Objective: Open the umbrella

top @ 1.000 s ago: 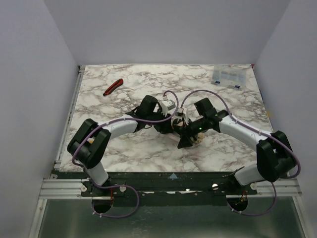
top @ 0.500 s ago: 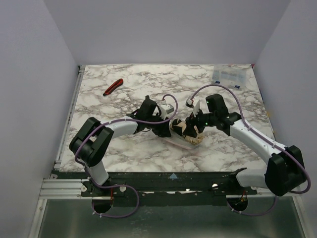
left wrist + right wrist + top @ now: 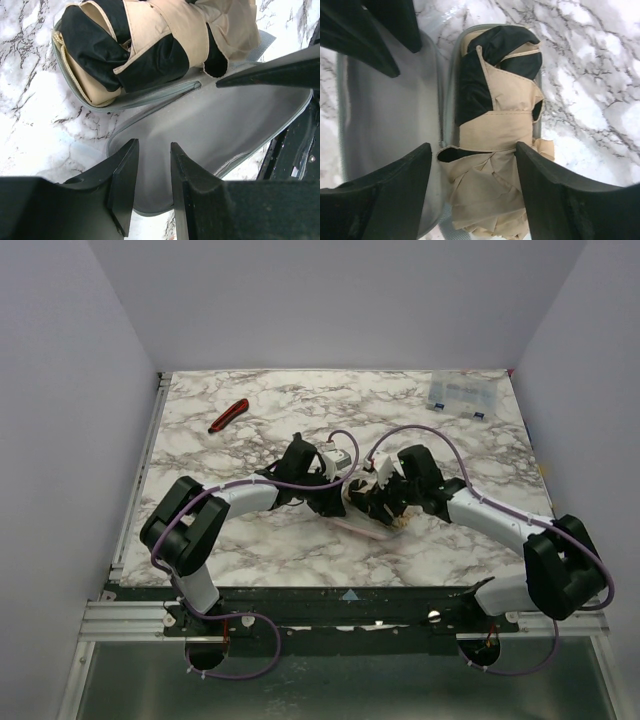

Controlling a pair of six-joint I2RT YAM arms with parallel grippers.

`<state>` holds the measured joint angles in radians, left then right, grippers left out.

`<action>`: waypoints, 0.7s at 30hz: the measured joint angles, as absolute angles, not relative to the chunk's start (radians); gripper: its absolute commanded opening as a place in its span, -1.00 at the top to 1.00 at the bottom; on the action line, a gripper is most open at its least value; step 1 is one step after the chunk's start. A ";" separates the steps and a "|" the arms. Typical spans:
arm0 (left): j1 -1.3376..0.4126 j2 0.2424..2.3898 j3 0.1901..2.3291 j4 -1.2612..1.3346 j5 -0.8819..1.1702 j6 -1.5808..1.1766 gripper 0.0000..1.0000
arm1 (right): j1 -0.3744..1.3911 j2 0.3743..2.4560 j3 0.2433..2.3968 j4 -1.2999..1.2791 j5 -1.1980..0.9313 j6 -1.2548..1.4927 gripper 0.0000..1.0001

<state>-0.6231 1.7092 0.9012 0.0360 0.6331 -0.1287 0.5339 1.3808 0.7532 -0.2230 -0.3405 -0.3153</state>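
The folded umbrella (image 3: pixel 495 130), peach-tan with black folds and a strap round it, lies in the open half of a grey zip case (image 3: pixel 362 527) at the table's middle. It also shows in the left wrist view (image 3: pixel 165 35). My right gripper (image 3: pixel 472 150) is open, one finger on each side of the umbrella's lower end; it also shows in the top view (image 3: pixel 386 502). My left gripper (image 3: pixel 154 147) has its jaws nearly together on the case's flat grey lid (image 3: pixel 225 125), left of the umbrella. The shaft and handle are hidden.
A red-and-black hand tool (image 3: pixel 228 415) lies at the far left of the marble table. A clear plastic box (image 3: pixel 462 395) stands at the far right corner. Both arms meet over the case, their cables looping above it.
My right gripper shifted sideways, turned and came down over the umbrella in the case. My left gripper has stayed on the lid.
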 measured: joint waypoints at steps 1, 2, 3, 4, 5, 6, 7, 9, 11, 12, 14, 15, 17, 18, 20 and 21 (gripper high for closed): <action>-0.623 1.709 0.901 0.036 0.633 -0.129 0.35 | 0.536 1.385 0.748 -0.206 -0.325 -0.321 -0.17; -0.623 1.709 0.901 0.036 0.633 -0.129 0.35 | 0.537 1.388 0.742 -0.189 -0.312 -0.329 -0.03; -0.623 1.709 0.901 0.036 0.633 -0.129 0.35 | 0.538 1.391 0.736 -0.169 -0.297 -0.336 0.05; -0.623 1.709 0.901 0.036 0.633 -0.128 0.34 | 0.538 1.394 0.730 -0.150 -0.281 -0.344 0.16; -0.623 1.709 0.901 0.036 0.633 -0.128 0.31 | 0.538 1.396 0.723 -0.133 -0.266 -0.349 0.31; -0.623 1.709 0.901 0.036 0.633 -0.128 0.28 | 0.538 1.396 0.715 -0.118 -0.255 -0.358 0.56; -0.623 1.709 0.901 0.036 0.633 -0.128 0.24 | 0.538 1.396 0.709 -0.104 -0.247 -0.364 0.80; -0.623 1.709 0.901 0.035 0.633 -0.127 0.06 | 0.543 1.396 0.700 -0.080 -0.223 -0.380 0.99; -0.623 1.709 0.902 0.034 0.632 -0.120 -0.16 | 0.551 1.395 0.691 -0.052 -0.196 -0.387 0.99; -0.623 1.709 0.903 0.031 0.632 -0.118 -0.28 | 0.552 1.392 0.683 -0.033 -0.178 -0.387 0.99; -0.615 1.700 0.905 0.019 0.625 -0.100 -0.53 | 0.549 1.377 0.664 -0.003 -0.145 -0.394 0.99; -0.613 1.692 0.905 0.013 0.621 -0.093 -0.64 | 0.543 1.368 0.655 0.003 -0.133 -0.398 0.99; -0.595 1.646 0.905 0.004 0.608 -0.068 -0.87 | 0.514 1.352 0.646 0.002 -0.118 -0.410 0.99; -0.583 1.618 0.905 0.001 0.601 -0.060 -0.96 | 0.489 1.350 0.646 -0.001 -0.113 -0.419 0.99; -0.539 1.536 0.910 -0.007 0.581 -0.033 -0.97 | 0.418 1.350 0.646 0.000 -0.110 -0.441 0.99; -0.515 1.491 0.920 -0.014 0.567 -0.019 -0.97 | 0.374 1.352 0.647 0.000 -0.109 -0.453 0.99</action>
<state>-0.5148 1.4910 0.9203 -0.0139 0.5674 -0.0185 0.3737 1.3521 0.6472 0.0002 -0.1089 -0.4530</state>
